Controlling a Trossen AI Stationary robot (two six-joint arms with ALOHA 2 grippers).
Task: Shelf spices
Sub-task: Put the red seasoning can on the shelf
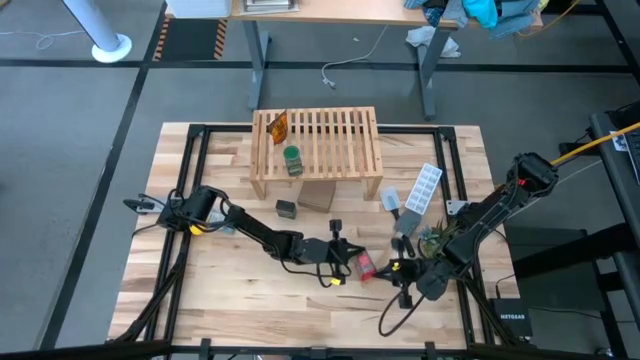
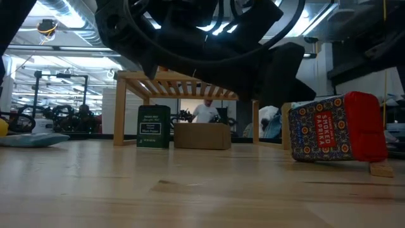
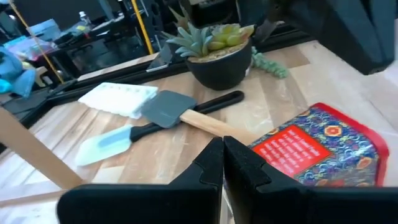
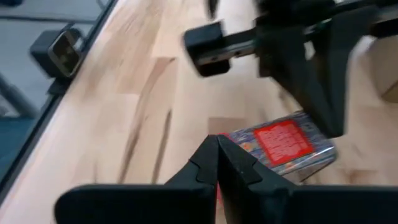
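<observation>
The red jar (image 1: 365, 264) lies on its side on the table, printed face up, between my two shut grippers. My left gripper (image 3: 222, 155) stands at its left end, and my right gripper (image 4: 217, 152) at its right end (image 4: 283, 143). The wooden shelf (image 1: 315, 150) stands at the far middle. The orange packet (image 1: 278, 127) and the green round jar (image 1: 292, 160) rest on its slats. The dark box-like jar (image 1: 287, 208) stands upright on the table in front of the shelf's left leg, also seen in the low view (image 2: 154, 126). My left gripper's shut fingertips (image 3: 239, 152) point level at the red jar's end corner (image 3: 261, 146). I cannot tell whether they touch it. My right gripper's shut fingertips (image 4: 208, 152) point slanting down at the jar's other end (image 4: 239, 134). I cannot tell whether they touch it either.
A brown cardboard box (image 1: 318, 195) sits under the shelf. On the right of the table lie a white ice-cube tray (image 1: 425, 188), a spatula (image 3: 168, 115) and a potted succulent (image 3: 214, 53), close to my right arm.
</observation>
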